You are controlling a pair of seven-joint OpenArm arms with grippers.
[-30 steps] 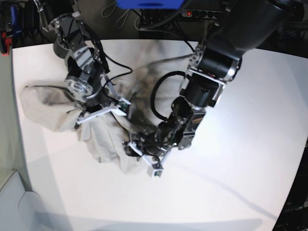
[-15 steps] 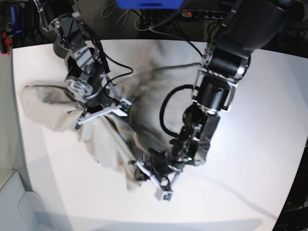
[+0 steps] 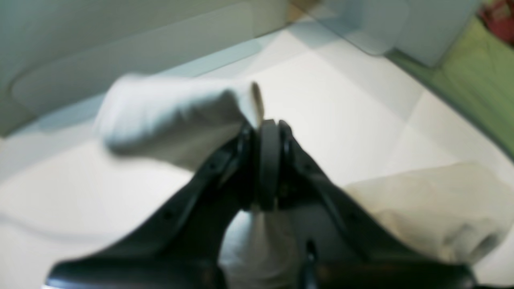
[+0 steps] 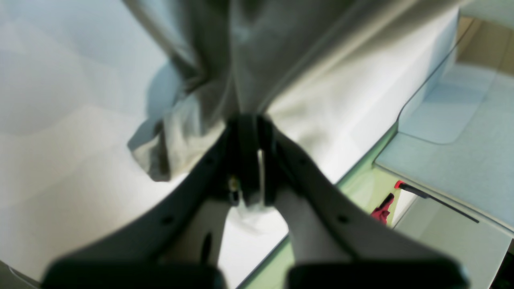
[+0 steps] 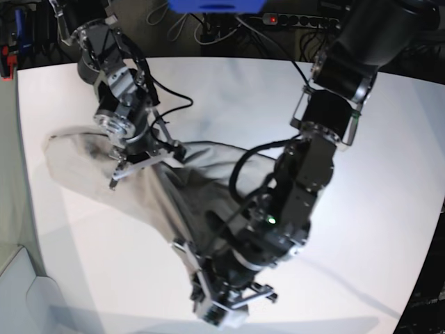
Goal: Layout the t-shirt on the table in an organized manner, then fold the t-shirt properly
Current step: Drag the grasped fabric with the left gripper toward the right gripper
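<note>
Between the closed jaws of the left pincer (image 3: 268,132) sits a fold of the t-shirt (image 5: 149,191); in the left wrist view cloth bulges out just past the tips to one side, and more of it lies behind the fingers on the table (image 3: 361,132). Seen from the base view, this pincer (image 5: 221,306) is raised well above the table near the table's front edge, with the shirt running back from it as a stretched band. At the other end of that band the right pincer (image 5: 124,167) is also shut on the cloth. From the right wrist view, the fabric is drawn taut away from its tips (image 4: 249,124), in creased folds over the white tabletop. Beyond the right pincer, a rounded part of the shirt lies flat toward the table's edge.
</note>
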